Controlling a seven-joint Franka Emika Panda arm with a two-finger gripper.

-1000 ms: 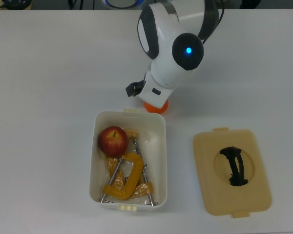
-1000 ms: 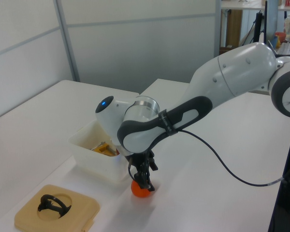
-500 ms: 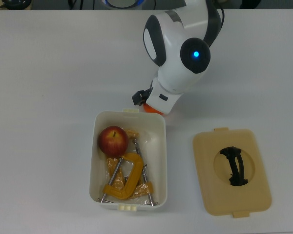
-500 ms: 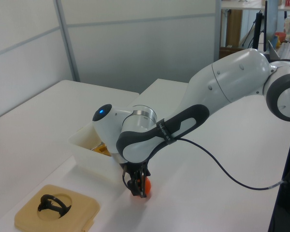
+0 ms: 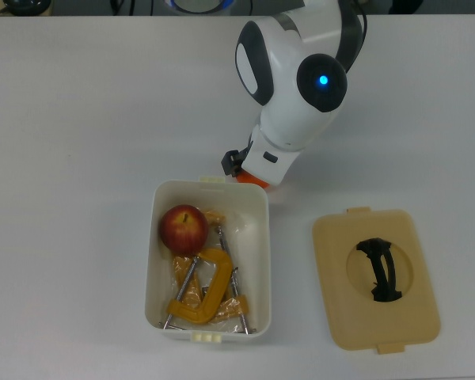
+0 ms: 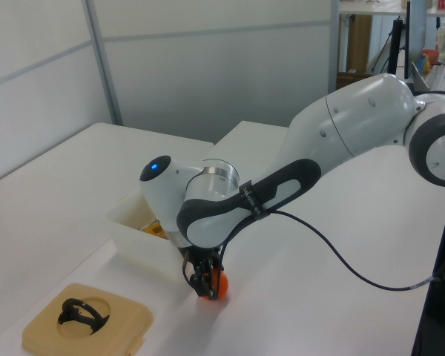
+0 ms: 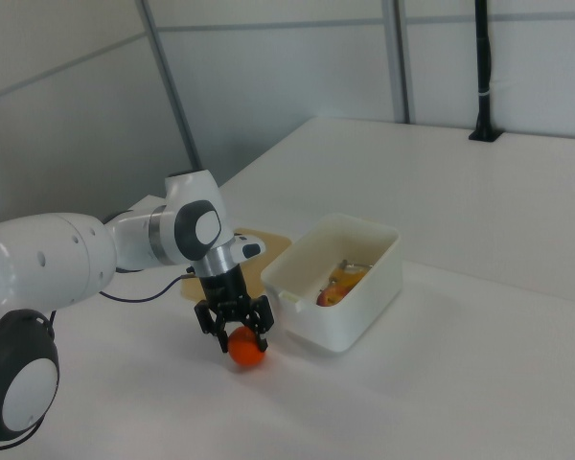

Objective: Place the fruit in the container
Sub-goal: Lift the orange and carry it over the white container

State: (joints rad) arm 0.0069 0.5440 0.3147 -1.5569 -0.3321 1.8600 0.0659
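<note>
Clamped on the orange (image 7: 247, 352), the gripper (image 7: 235, 332) holds it low over the table (image 5: 79, 119), just outside the container's (image 5: 257, 261) short end near the top view's centre. Inside the white container lie the apple (image 5: 184, 228) — upper left corner in the top view — and yellow C-clamps (image 5: 206, 294). At lower right, the beige lid (image 5: 376, 279) lies apart.

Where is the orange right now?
The smooth round orange sits on the white table between the gripper fingers, just outside the white plastic box, on the right view's left.
</note>
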